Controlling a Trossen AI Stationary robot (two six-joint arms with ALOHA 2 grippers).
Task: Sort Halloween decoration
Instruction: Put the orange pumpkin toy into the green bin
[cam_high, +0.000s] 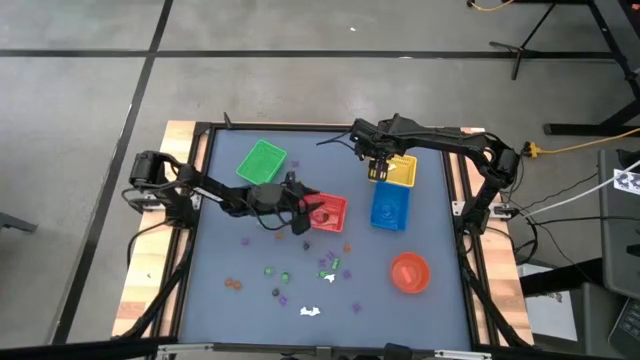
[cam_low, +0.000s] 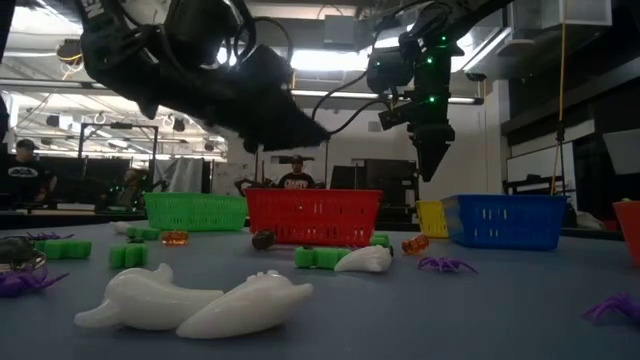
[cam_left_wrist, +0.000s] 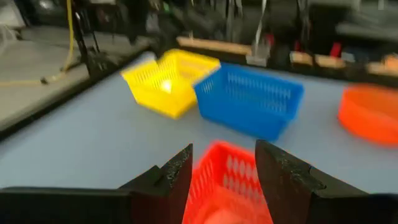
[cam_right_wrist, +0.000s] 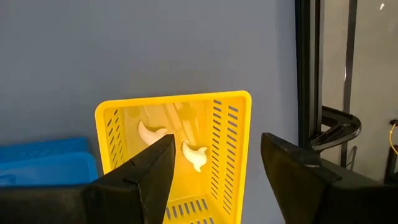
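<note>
Sorting scene, left to right:
Green basket (cam_high: 262, 160): is being left untouched at the tabletop's (cam_high: 220, 300) far left.
Left end effector (cam_high: 303, 213): is being held over the red basket (cam_high: 328, 212), fingers parted narrowly, nothing visible between them.
Halloween decoration (cam_high: 310, 311): is lying scattered on the near tabletop, below and well apart from the left end effector; two white ghosts (cam_right_wrist: 196, 155) are already lying in the yellow basket (cam_right_wrist: 233, 149).
Handling: trinkets are being judged light, stiff plastic, smooth and apt to slip; pinching across the narrow middle of a body is being advised.
Right end effector (cam_high: 378, 170): is hanging above the yellow basket, fingers partly open, empty.
Blue basket (cam_high: 389, 207): is sitting just beside the yellow one.
Red bowl (cam_high: 409, 272): is standing near the right edge.
</note>
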